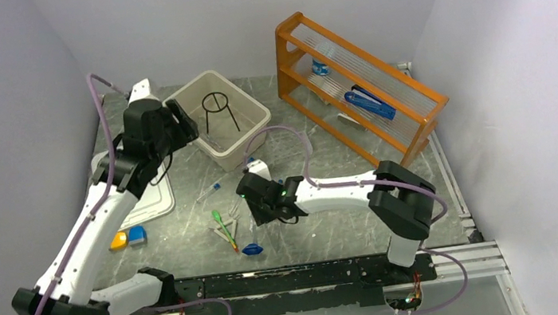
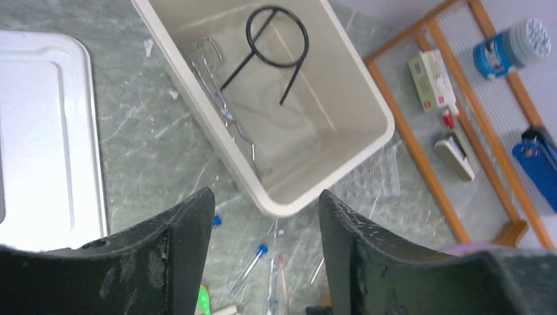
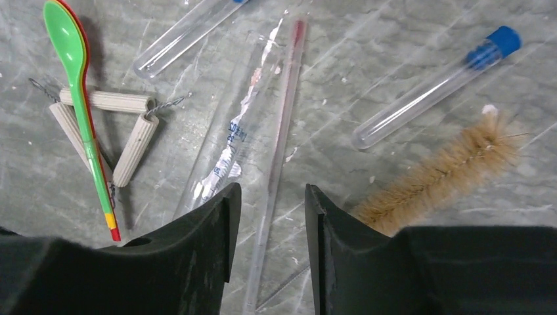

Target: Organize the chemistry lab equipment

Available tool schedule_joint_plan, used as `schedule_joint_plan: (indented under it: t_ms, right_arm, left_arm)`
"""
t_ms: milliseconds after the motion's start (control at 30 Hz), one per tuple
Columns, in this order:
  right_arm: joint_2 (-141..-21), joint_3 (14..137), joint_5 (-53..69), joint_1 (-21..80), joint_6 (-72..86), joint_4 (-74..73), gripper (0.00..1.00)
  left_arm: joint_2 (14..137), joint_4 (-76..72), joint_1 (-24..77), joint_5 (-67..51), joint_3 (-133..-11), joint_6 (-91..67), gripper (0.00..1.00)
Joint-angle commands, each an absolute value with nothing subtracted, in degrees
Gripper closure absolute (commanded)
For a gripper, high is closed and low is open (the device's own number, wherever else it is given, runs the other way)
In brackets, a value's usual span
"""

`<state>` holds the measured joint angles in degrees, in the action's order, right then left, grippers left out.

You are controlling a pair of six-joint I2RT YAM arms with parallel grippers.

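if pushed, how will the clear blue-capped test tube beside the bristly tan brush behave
The clear blue-capped test tube lies flat, round and smooth, so it probably rolls. Its glossy wall may slip in a pinch. Empty, likely light.

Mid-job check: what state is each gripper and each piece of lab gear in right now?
left gripper: open, empty, above the bin's corner.
right gripper: open, empty, above the thin rod.
bin: upright, open-topped.
ring stand: standing in the bin.
tweezers: lying in the bin along its wall.
test tube: capped, lying on the table.
brush: lying on the table.
green scoop: lying across the clay triangle.
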<state>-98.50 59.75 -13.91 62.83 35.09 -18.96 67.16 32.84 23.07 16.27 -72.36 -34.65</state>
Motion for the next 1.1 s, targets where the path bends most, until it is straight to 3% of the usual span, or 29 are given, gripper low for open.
schedule_joint_plan:
  t_ms: [0, 133, 433, 533, 567, 600, 867, 1067]
  right_arm:
    - [-101.1, 62.7, -17.7, 64.8, 38.3, -23.4, 0.57]
    - [-103.6, 64.3, -18.1, 65.4, 40.5, -26.3, 0.60]
    - [-108.1, 67.5, -19.1, 66.4, 40.8, -29.5, 0.76]
    - [-108.8, 68.1, -19.8, 66.4, 40.8, -29.9, 0.89]
    - [-108.8, 68.6, -20.4, 66.4, 40.7, -30.6, 0.98]
    - [-108.8, 69.4, -21.1, 66.6, 40.5, -31.5, 1.00]
    - [-99.0, 70.2, -26.0, 66.7, 40.2, -32.2, 1.00]
    - [-88.5, 64.4, -25.5, 65.2, 37.8, -21.7, 1.00]
  left_arm:
    - [61.6, 27.7, 22.9, 8.9, -66.1, -29.5, 0.32]
    - [58.8, 27.2, 22.8, 7.6, -63.6, -29.6, 0.21]
    - [58.3, 29.6, 22.7, 8.2, -63.9, -29.4, 0.20]
    - [57.9, 29.6, 22.7, 8.3, -63.9, -29.4, 0.20]
    - [57.7, 29.6, 22.7, 8.6, -63.9, -29.4, 0.20]
    - [57.6, 29.6, 22.7, 8.7, -64.0, -29.4, 0.20]
    - [57.4, 27.9, 22.7, 8.4, -63.9, -30.5, 0.20]
    - [57.9, 24.4, 22.7, 3.3, -63.4, -31.3, 0.17]
